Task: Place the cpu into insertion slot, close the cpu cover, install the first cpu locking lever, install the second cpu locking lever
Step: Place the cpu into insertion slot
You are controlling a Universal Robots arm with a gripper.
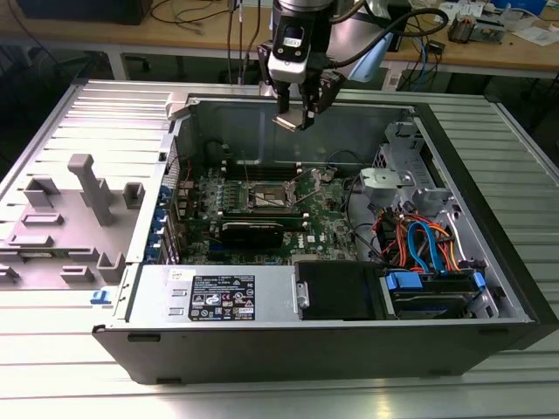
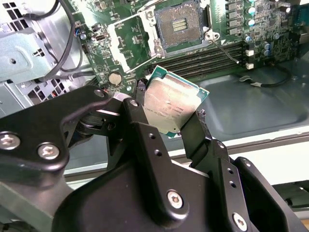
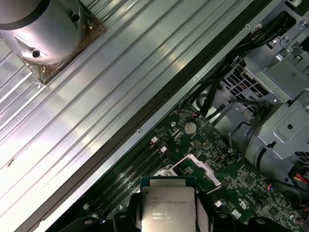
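Silver-grey cpu (image 2: 175, 99) sat pinched by its edges between the fingers of the gripper (image 2: 170, 104), high above the open case (image 1: 262, 349); the insertion slot (image 2: 178, 21) lay uncovered well below it; the cpu cover (image 2: 126, 46) stood open beside it.

Setting: robotics lab or electronics workshop. An open computer case (image 1: 288, 345) lay on a ribbed aluminium worktop (image 1: 52, 384), with grey moulded fixtures (image 1: 87, 188) beside it. A robot arm (image 1: 301, 22) hung overhead. A wooden worktop at the back (image 1: 201, 35) carried loose cables (image 1: 175, 10) and small electronics (image 1: 467, 26).
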